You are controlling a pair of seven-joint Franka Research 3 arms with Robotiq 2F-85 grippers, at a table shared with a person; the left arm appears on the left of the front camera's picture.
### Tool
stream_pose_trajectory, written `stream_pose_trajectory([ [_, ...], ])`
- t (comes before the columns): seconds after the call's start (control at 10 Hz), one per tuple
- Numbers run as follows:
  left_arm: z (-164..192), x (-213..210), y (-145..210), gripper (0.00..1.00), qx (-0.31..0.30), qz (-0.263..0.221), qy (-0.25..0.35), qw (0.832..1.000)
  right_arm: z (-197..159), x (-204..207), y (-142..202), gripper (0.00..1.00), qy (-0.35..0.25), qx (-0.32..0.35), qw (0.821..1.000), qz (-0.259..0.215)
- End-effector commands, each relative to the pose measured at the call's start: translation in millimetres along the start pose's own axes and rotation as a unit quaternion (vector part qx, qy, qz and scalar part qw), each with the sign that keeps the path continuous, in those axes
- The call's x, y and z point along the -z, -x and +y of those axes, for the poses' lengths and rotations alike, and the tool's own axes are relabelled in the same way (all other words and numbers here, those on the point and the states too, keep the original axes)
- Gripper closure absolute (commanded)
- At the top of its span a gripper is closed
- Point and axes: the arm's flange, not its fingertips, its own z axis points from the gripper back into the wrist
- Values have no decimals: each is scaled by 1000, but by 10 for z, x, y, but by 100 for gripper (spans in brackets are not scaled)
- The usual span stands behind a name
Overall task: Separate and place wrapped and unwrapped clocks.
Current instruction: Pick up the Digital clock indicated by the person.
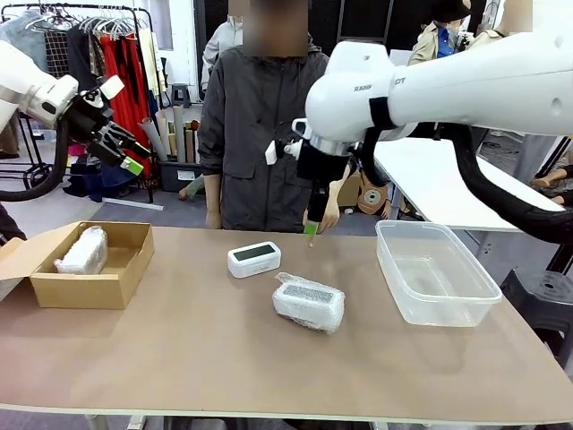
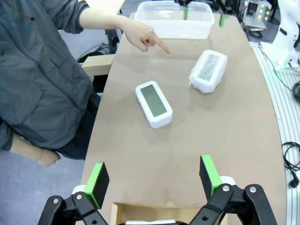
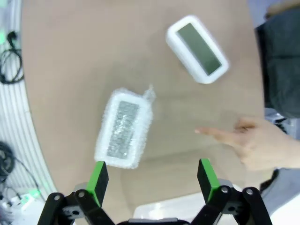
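The bare white clock [image 1: 254,258] [image 2: 153,104] [image 3: 198,48] lies screen-up at mid-table. A clock wrapped in bubble plastic [image 1: 309,303] [image 2: 208,70] [image 3: 123,129] lies just in front and to the right of it. Another wrapped clock [image 1: 83,253] rests inside the cardboard box [image 1: 125,278] at the left. My right gripper [image 1: 311,228] [image 3: 152,180] hangs open above the table behind the two loose clocks, holding nothing. My left gripper [image 1: 125,150] [image 2: 153,180] is open and raised high above the box, also holding nothing. The person's hand [image 2: 147,40] [image 3: 253,140] points a finger down at the table near the right gripper.
A clear plastic tub [image 1: 434,269] [image 2: 173,21] stands on the right side of the table. The cardboard box's far wall [image 2: 140,208] shows at the bottom of the left wrist view. The person [image 1: 260,134] stands at the far edge. A clothes rack [image 1: 98,54] is behind on the left.
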Motion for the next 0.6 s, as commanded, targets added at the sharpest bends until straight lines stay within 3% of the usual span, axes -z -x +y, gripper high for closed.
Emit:
stream_pose_trajectory([
  [0.0,-50,4,15,0,6,3,-4,1000,-79,-187,394,0,6,11,998,-69],
  [0.3,-50,4,15,0,6,3,-4,1000,-344,-546,995,0,14,-11,982,-189],
  [0.5,-50,4,15,0,6,3,-4,1000,-433,-744,1296,0,31,-14,971,-235],
])
